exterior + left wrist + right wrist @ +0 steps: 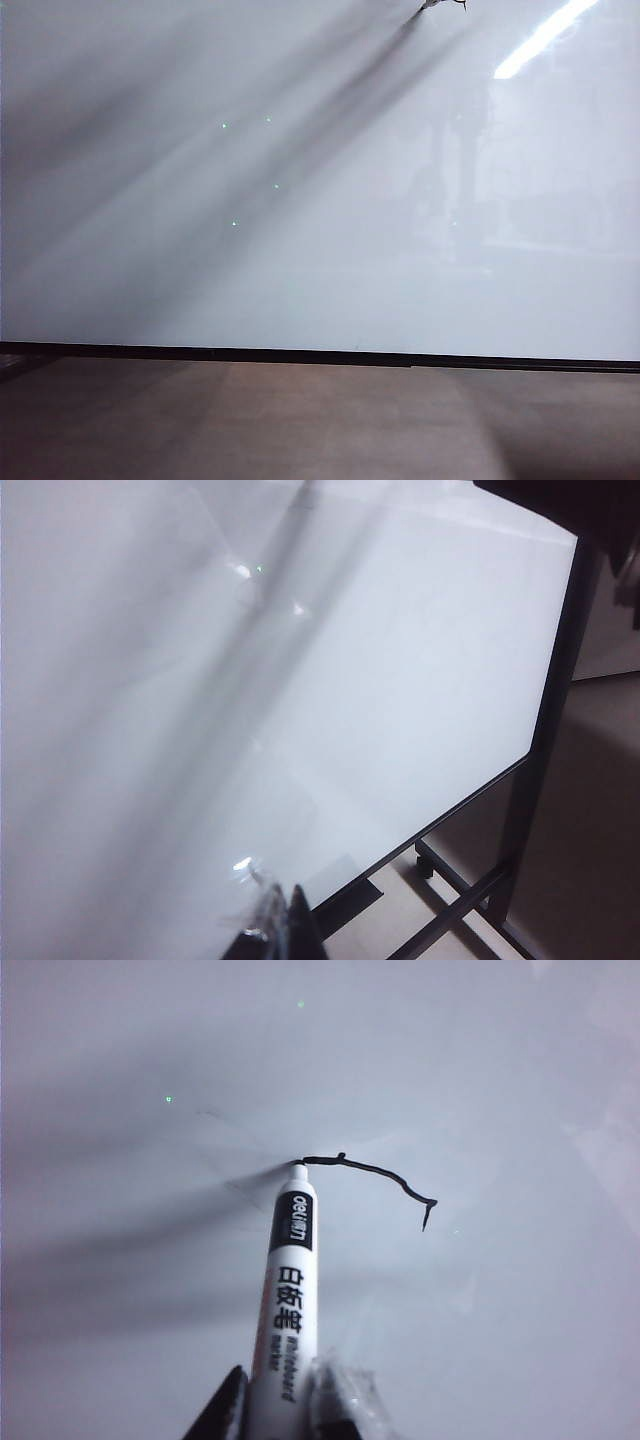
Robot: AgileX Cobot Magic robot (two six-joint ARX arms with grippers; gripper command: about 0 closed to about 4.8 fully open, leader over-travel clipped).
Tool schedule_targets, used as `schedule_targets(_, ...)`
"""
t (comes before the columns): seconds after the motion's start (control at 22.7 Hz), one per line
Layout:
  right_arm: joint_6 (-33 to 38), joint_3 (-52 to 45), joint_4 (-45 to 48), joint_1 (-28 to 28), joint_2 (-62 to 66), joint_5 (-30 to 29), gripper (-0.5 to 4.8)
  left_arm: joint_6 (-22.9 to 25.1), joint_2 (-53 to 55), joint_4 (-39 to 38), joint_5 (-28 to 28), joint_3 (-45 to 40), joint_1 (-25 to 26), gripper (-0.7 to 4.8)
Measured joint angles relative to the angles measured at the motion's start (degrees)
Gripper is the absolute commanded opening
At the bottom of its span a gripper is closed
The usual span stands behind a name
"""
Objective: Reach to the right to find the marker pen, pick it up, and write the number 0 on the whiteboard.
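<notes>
The glossy whiteboard fills the exterior view above its thin black lower edge. In the right wrist view my right gripper is shut on the marker pen, a white barrel with black print. The pen's tip touches the board. Of the number 0 only an open, wobbly black stroke shows; it runs from the tip and ends in a short hook. At the exterior view's top edge a small pale-and-dark bit marks that spot. My left gripper is shut on nothing, held back from the board.
Brown-grey floor lies below the board. The left wrist view shows the board's black stand frame and a caster on the floor. A bright light reflection streaks the board's upper right.
</notes>
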Motion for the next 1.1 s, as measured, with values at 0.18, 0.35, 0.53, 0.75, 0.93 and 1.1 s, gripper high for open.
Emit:
schedule_targets(0.18, 0.0, 0.0, 0.02, -0.02, 0.0, 0.07, -0.02, 0.0, 0.0, 0.0, 0.0, 0.0, 0.0, -0.06)
schedule_targets(0.35, 0.0, 0.0, 0.04, -0.02, 0.07, 0.04, -0.02, 0.0, 0.02, 0.0, -0.02, 0.0, 0.0, -0.06)
schedule_targets(0.53, -0.02, 0.02, 0.02, -0.57, 0.37, -0.07, -0.02, 0.0, 0.02, -0.04, 0.0, 0.0, 0.0, -0.06)
schedule_targets(0.75, -0.02, 0.04, -4.33, -0.63, 1.09, -0.31, -0.02, 0.0, 0.0, -0.39, 0.0, 0.0, 0.0, -0.06)
schedule_targets(0.93, -0.02, 0.02, -6.97, -0.72, 1.29, 0.0, -0.02, 0.0, 0.0, -0.66, 0.0, 0.0, 0.0, -0.06)
schedule_targets(1.1, -0.02, 0.02, -8.59, -1.01, 1.36, 0.22, -0.02, 0.0, 0.0, -0.72, 0.0, 0.0, 0.0, -0.06)
